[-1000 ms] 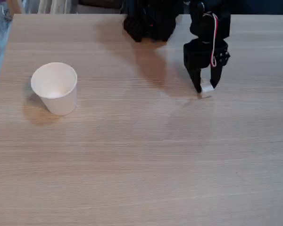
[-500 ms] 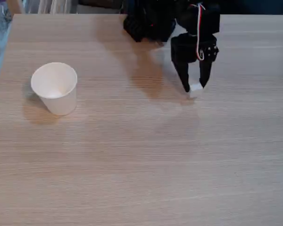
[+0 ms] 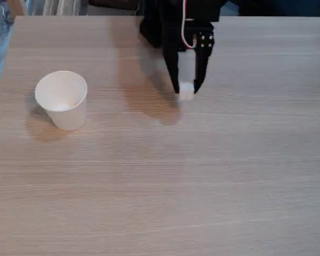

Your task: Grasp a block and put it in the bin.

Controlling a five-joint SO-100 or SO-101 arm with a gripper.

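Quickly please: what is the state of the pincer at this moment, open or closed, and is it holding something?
Pincer: closed on the tiny white cube block, held at its fingertips above the light wooden table.

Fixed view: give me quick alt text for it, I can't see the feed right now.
A black gripper holds a tiny white block between its fingertips above a light wood table. A white paper cup stands upright and open-mouthed well to the left of it in the fixed view.
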